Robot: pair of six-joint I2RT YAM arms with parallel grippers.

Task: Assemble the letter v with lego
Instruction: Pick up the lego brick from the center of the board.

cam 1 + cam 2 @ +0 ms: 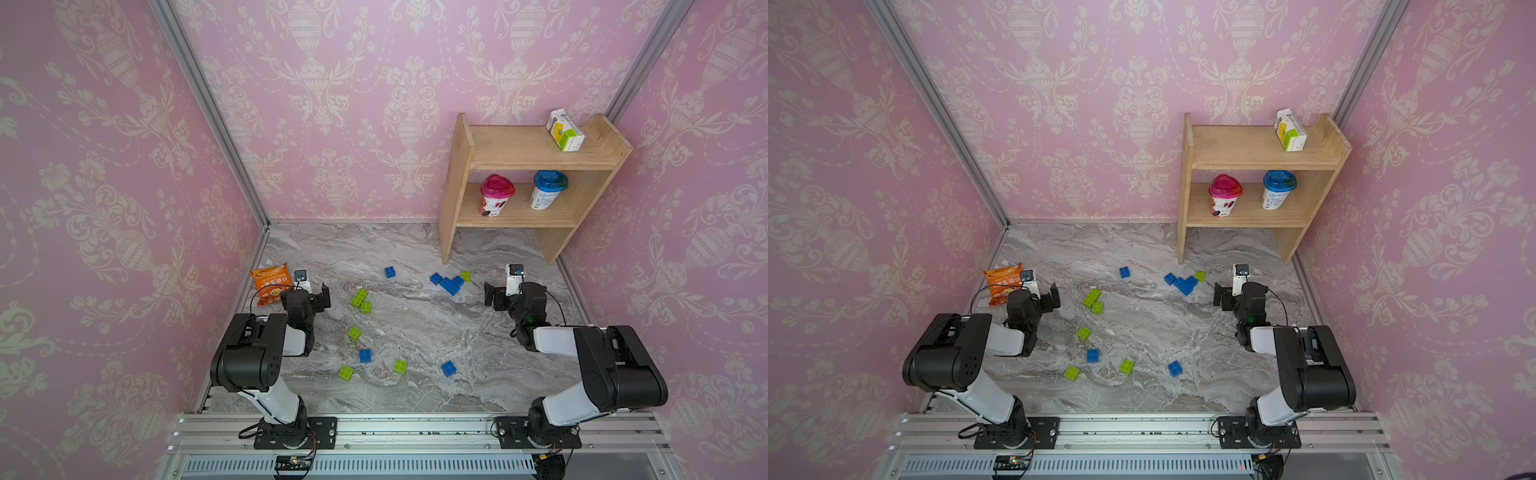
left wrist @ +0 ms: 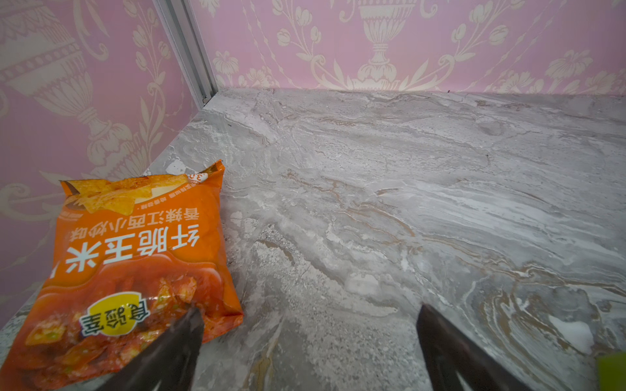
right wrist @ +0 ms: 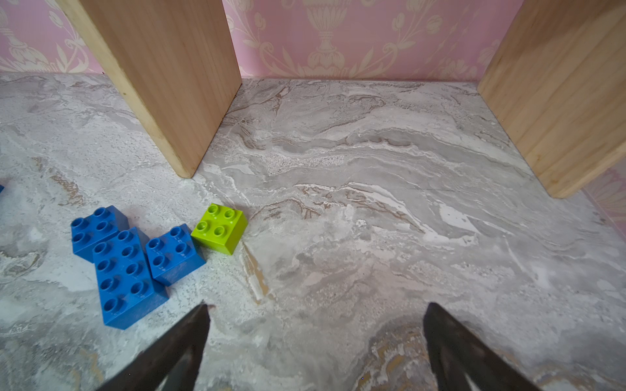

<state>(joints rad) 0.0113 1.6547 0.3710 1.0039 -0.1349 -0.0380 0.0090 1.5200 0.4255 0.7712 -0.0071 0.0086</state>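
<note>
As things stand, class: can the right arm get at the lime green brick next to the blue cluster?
Probably yes. The right gripper is open and empty, the lime green brick lies close ahead on bare marble, and the shelf leg stands beyond it, not between them.

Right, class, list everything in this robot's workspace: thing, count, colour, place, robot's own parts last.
Marble-patterned tabletop: 1, grey; underneath.
Wooden two-tier shelf: 1, pale wood; far right corner.
Cardboard drink carton: 1, white, green; top shelf.
Lidded plastic cups: 2, pink lid, blue lid; lower shelf.
Foil snack bag: 1, orange; by the left wall.
Blue studded plastic lego bricks: 6, blue; three clustered near the shelf, three scattered.
Lime green studded lego bricks: 6, green; one beside the blue cluster, five scattered.
Left gripper: 1, black; open, empty, beside the bag.
Right gripper: 1, black; open, empty, near blue cluster.
</note>
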